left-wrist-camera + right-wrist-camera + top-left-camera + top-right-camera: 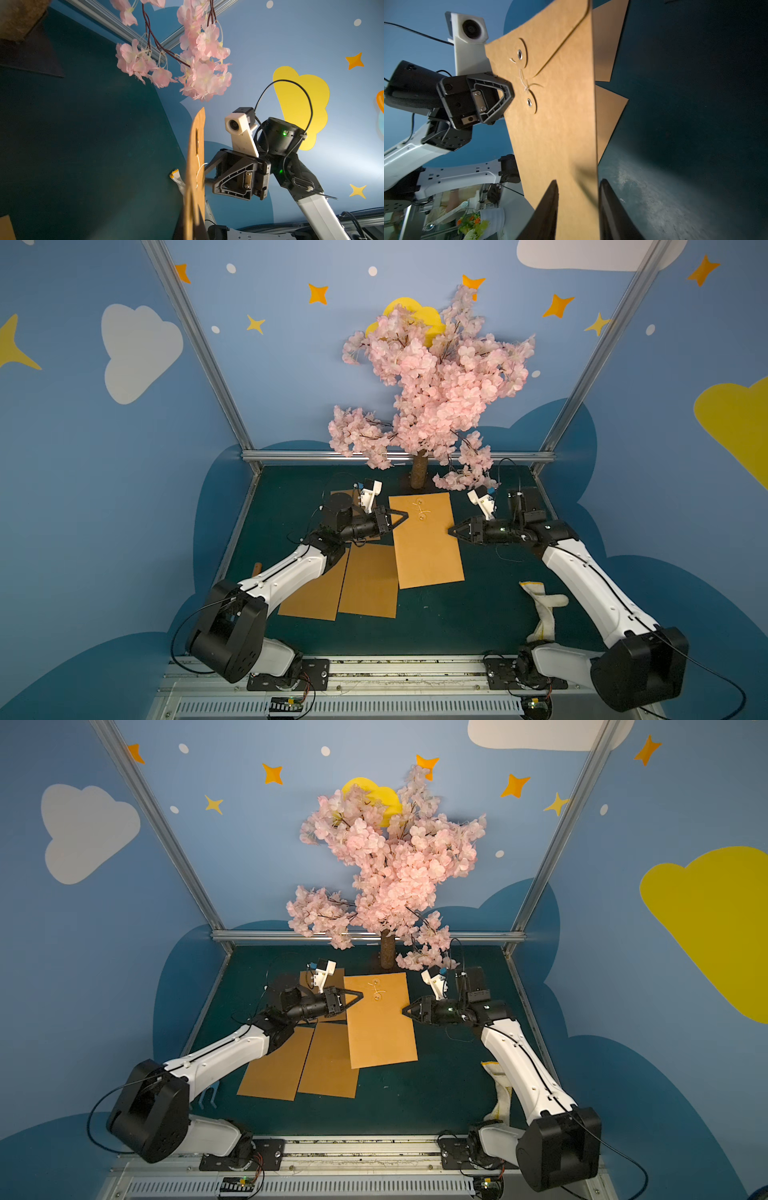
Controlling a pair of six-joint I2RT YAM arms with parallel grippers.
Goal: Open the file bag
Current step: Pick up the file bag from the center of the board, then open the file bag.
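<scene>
The file bag [428,547] [380,1027] is a kraft envelope held up above the green table, its flap toward the tree. A thin white string [526,86] is tied between its two round buttons. My left gripper [405,515] [360,994] [511,93] is shut on the bag's left edge beside the string. In the left wrist view the bag [195,166] shows edge-on, running down to my jaws. My right gripper [450,530] [404,1010] [579,180] is open, its fingers [550,207] standing either side of the bag's right edge.
Two more kraft sheets [368,580] [316,593] lie to the front left, partly under the bag and my left arm. The blossom tree's trunk [419,475] stands just behind the bag, with low branches [465,477] over the back. A white cloth [544,605] lies at the front right.
</scene>
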